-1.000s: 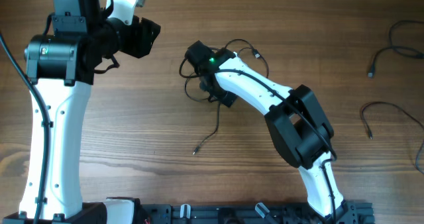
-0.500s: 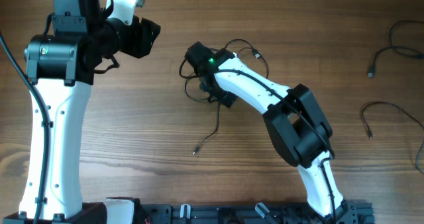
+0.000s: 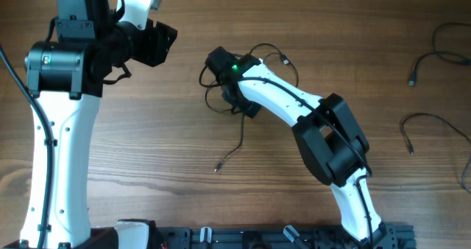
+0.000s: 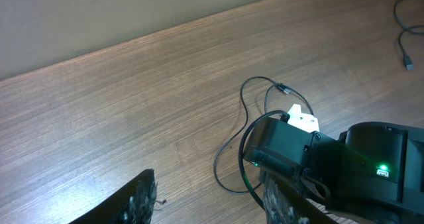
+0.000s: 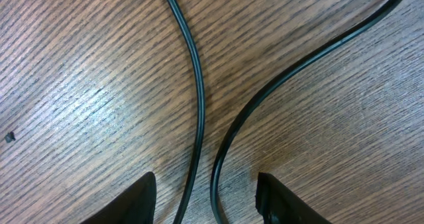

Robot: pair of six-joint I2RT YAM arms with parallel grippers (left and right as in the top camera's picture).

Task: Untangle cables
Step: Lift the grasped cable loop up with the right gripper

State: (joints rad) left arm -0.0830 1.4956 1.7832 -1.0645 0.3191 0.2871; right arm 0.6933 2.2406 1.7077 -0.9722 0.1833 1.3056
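Tangled cables [image 3: 241, 133] — middle of the table [image 3: 147, 146], under the right gripper [image 5: 205, 197]; its fingers stand apart, two strands running between them, neither pinched.
Left gripper [image 4: 209, 201] — above the table's left side, half spread, holding nothing.
Loose cables [image 3: 434, 54] — far right edge.

Bright even light — soft glare on table [image 5: 99, 98], faint shadows, sharp.

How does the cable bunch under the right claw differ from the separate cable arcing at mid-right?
The bunch of thin black cables loops over itself; the lone thin black cable lies as one open arc. The right claw sits over the bunch; the lone cable has nothing over it. Both are thin, black, plug-tipped.
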